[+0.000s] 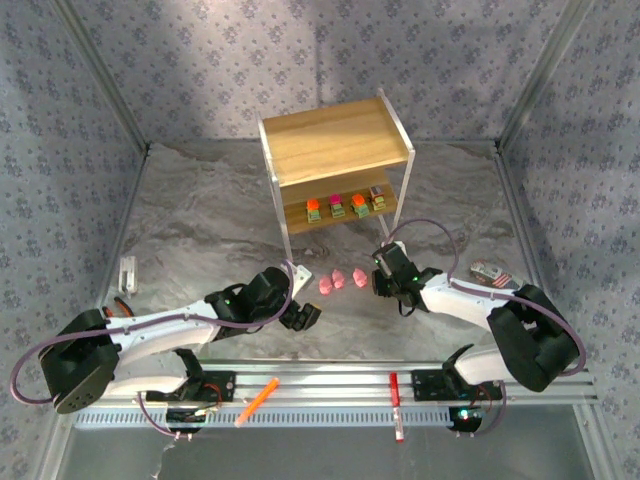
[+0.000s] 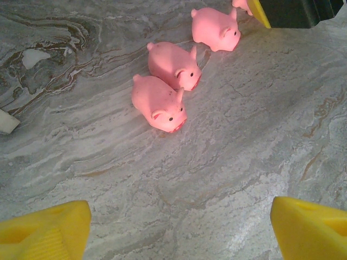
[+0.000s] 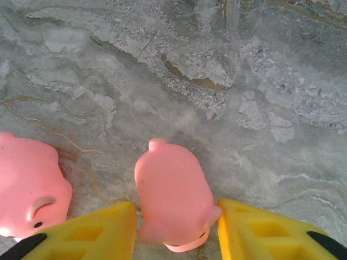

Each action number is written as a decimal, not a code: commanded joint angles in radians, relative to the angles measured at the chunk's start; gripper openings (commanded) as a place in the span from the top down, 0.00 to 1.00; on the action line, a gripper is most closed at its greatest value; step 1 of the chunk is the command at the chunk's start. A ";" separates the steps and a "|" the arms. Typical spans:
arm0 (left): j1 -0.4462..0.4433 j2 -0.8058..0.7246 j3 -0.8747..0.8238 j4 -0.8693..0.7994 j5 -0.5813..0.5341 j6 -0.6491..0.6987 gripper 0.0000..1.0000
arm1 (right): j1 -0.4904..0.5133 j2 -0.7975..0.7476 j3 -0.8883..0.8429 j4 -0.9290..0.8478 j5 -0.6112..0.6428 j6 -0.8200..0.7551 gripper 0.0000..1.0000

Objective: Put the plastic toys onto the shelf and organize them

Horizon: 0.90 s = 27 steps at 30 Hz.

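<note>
- The orange marker pen [image 1: 257,402] is lying slantwise on the rail at the worktop's near edge, left of centre.
- The left fingers [image 2: 46,233] are hanging released and wide apart, gripping nothing, over bare worktop [image 2: 244,162] near its middle. Only their yellow tips are showing, at the lower corners of the wrist view.
- Three pink pigs [image 2: 174,66] are sitting in a slanting row just beyond those fingers, between the near edge and the shelf. Each pig's long axis is running tail to snout, and all three snouts are pointing the same way, toward the worktop's near edge. The two nearest pigs are seeming to touch.
- The shelf [image 1: 335,140] is standing centrally toward the far edge. Its lower board is carrying four blocky toys [image 1: 337,206] in a row along the board; they are too small to tell their facing.
- The right fingers [image 3: 265,235] are closing on either side of the fourth pig [image 3: 173,195] at the row's right end. Its tail is pointing away from the wrist, its snout back between the fingers, and its face is hard to make out.
- The red marker pen [image 1: 395,405] is lying across the near rail, right of centre.
</note>
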<state>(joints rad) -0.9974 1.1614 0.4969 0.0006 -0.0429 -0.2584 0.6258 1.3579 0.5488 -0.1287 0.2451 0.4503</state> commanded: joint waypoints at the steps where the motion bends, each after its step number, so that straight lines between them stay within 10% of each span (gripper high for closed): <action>1: -0.007 0.000 0.034 -0.001 -0.012 0.013 0.14 | -0.007 0.011 0.019 -0.006 -0.010 -0.017 0.58; 27: -0.007 -0.007 0.031 -0.001 -0.016 0.013 0.14 | 0.024 -0.096 0.032 -0.102 0.054 0.016 0.71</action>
<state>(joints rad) -0.9974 1.1614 0.4969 0.0006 -0.0463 -0.2584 0.6395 1.2949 0.5491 -0.1696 0.2615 0.4522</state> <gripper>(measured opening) 0.859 0.292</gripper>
